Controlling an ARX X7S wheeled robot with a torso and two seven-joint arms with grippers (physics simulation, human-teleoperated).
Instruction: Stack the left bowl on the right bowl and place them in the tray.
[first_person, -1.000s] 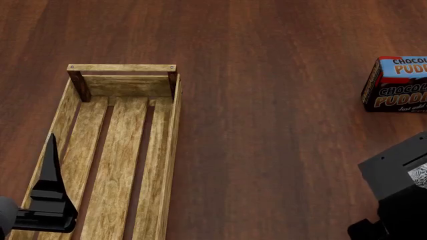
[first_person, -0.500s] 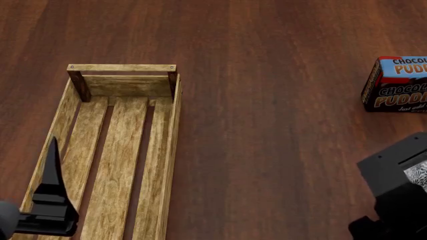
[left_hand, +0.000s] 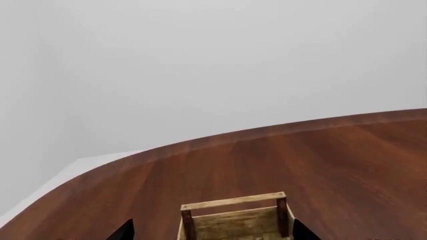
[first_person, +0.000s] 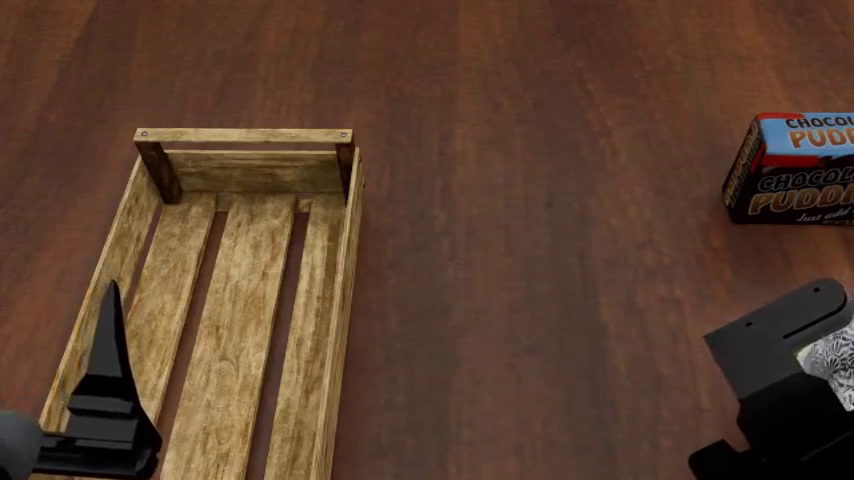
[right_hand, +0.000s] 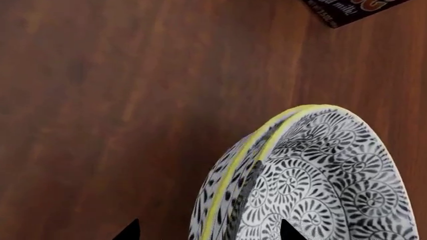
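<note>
Head view: slatted wooden tray (first_person: 240, 300) lies lengthwise on the dark wood table (first_person: 534, 250), nothing in it. Left gripper (left_hand: 208, 232) sits over the tray's near end, fingers spread. Right gripper (right_hand: 208, 231) sits open over two nested black-and-white patterned bowls (right_hand: 313, 185) with yellow rims, well right of the tray. Chocolate pudding box (first_person: 794, 168) stands beyond.

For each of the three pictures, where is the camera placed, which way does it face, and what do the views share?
Head view: above, facing down at the long light-wood slatted tray; left hand and right hand show.
Left wrist view: faces along the brown wooden table; shares the tray's end.
Right wrist view: faces down at the black-and-white patterned bowls; shares the blue pudding box.
</note>
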